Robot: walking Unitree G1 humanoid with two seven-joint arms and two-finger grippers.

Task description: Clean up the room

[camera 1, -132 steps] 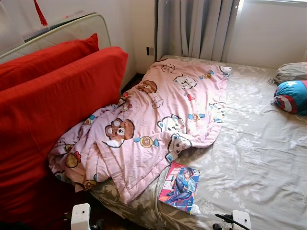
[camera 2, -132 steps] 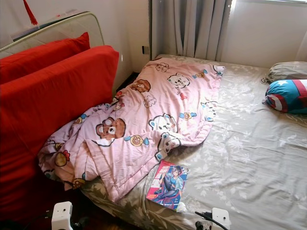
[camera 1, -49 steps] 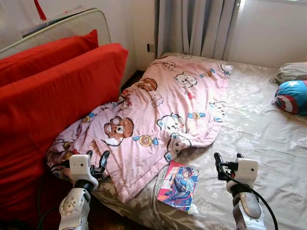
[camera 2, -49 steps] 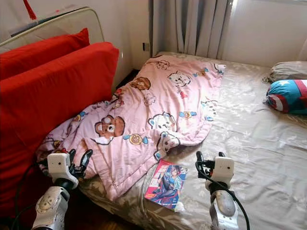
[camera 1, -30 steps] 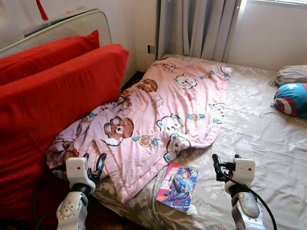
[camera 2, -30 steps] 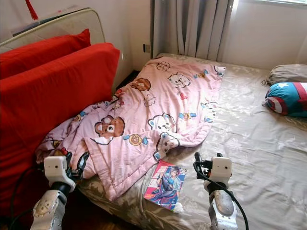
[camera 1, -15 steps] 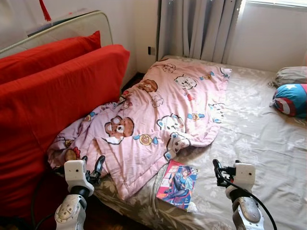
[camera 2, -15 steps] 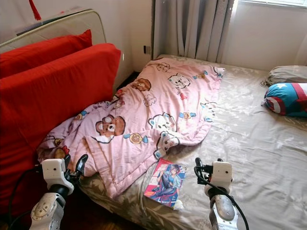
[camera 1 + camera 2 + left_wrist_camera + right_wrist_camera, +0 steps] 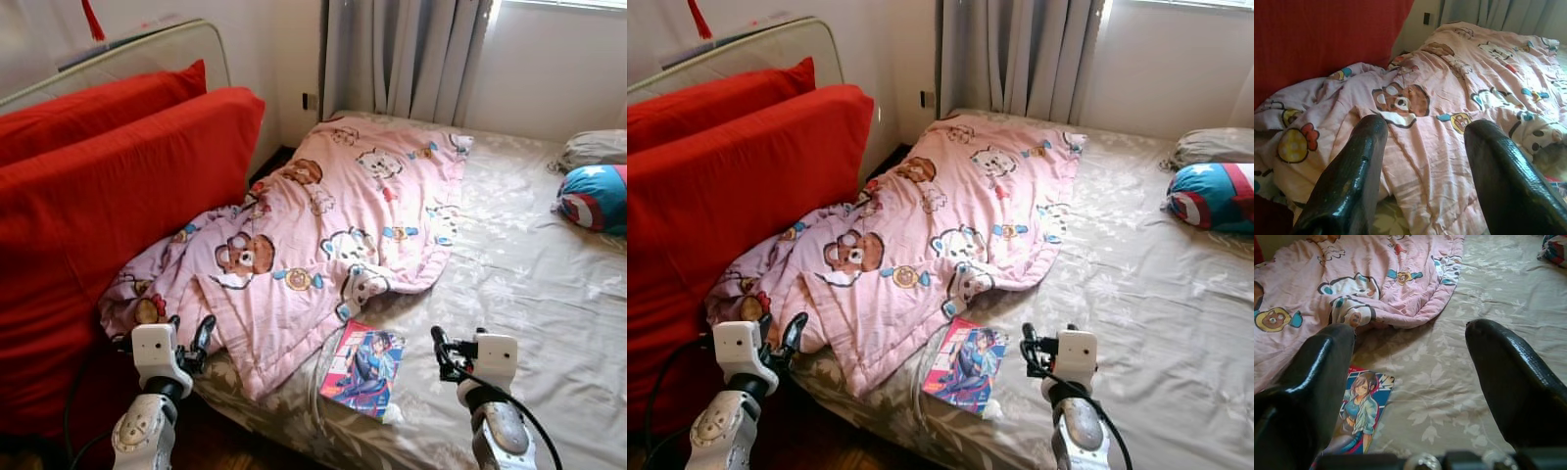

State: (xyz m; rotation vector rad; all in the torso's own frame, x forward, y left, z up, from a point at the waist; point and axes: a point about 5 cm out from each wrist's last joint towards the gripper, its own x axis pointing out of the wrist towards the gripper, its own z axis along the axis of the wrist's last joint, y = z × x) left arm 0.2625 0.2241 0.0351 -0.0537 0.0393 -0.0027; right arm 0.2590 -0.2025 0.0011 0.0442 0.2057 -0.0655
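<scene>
A crumpled pink blanket (image 9: 323,225) with cartoon bears lies across the left half of the bed, its corner hanging over the near edge. A colourful comic book (image 9: 363,366) rests on the beige floral sheet (image 9: 529,284) just below the blanket's hem. My left gripper (image 9: 190,333) is open and empty, raised in front of the blanket's hanging corner (image 9: 1298,142). My right gripper (image 9: 458,346) is open and empty, held over the sheet just right of the comic book (image 9: 1362,406).
Large red cushions (image 9: 108,186) lean against the wall left of the bed. A blue and red star pillow (image 9: 595,196) and a grey pillow (image 9: 593,147) lie at the far right. Grey curtains (image 9: 402,54) hang behind the bed.
Both arms have risen into view since the earliest frames. Over the last second they sank slightly, and the camera shifted a little.
</scene>
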